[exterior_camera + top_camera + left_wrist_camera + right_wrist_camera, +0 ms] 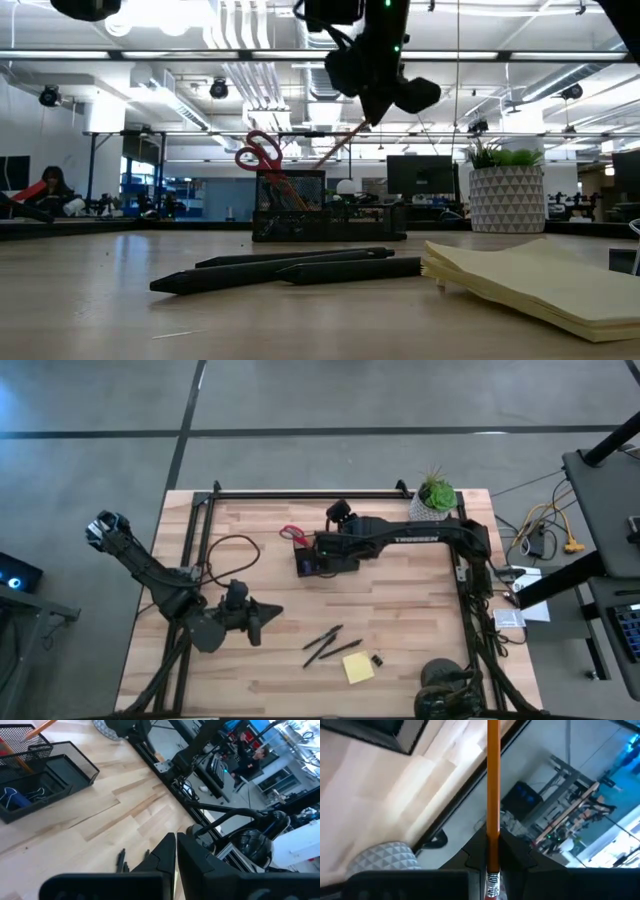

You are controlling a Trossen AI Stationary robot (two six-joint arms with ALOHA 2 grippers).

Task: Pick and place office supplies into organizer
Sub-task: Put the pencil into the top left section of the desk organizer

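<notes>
Right gripper (493, 851) clamps the long orange wooden pencil (493, 790) above the black wire-mesh organizer (312, 558) near the table's far edge. Left gripper (176, 851), fingers closed and empty, waits over bare wood; dark pens (328, 645) and yellow sticky-note pad (358, 667) lie near the front edge.

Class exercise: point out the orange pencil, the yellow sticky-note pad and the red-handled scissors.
orange pencil (493, 785): right wrist view, middle of its shaft.
yellow sticky-note pad (358, 668): high view, centre of its top sheet.
red-handled scissors (259, 153): low view, on the handle loops.
</notes>
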